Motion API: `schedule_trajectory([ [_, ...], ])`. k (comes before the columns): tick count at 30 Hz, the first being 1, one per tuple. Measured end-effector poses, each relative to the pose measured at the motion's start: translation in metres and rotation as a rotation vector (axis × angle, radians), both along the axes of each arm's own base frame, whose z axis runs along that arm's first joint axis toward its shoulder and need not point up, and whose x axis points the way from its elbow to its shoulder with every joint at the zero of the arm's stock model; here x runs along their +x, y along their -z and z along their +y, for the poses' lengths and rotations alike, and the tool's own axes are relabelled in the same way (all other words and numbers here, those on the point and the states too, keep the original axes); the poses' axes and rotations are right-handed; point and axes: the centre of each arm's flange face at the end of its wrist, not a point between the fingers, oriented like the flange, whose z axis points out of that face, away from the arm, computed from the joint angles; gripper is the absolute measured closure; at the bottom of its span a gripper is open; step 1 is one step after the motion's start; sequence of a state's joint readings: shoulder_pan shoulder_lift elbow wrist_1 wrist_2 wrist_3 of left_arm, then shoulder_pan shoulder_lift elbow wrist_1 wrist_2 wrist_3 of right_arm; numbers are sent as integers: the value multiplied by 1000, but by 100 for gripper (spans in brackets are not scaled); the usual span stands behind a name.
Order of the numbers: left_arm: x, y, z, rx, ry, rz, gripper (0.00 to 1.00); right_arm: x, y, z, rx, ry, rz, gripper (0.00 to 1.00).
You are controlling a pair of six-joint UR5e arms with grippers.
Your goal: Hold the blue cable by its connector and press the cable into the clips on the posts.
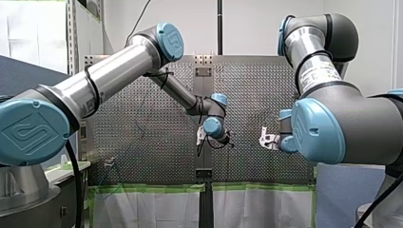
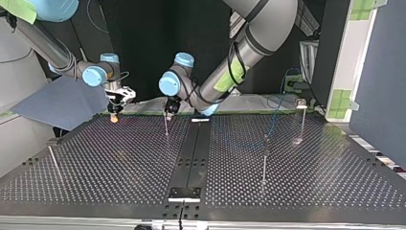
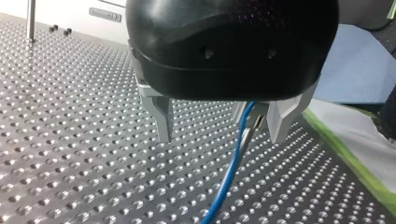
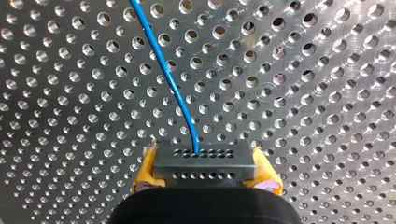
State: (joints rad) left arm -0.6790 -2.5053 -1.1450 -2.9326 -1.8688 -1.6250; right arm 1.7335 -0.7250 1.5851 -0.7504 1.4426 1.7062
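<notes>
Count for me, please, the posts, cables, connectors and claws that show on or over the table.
Posts: 4
Blue cable: 1
Connector: 1
Claws: 2
Total: 8

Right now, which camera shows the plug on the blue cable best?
Right wrist view: the plug sits close up, clamped between yellow pads. The left wrist view shows only the blue cable; front and top views leave it too small to tell.
</notes>
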Motion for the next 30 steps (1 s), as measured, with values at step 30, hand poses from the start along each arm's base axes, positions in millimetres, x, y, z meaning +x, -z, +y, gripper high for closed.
schedule_trajectory([
  [30,-66,39,-8,61,1,43,0,-1,2,1,12,-8,-10,100],
])
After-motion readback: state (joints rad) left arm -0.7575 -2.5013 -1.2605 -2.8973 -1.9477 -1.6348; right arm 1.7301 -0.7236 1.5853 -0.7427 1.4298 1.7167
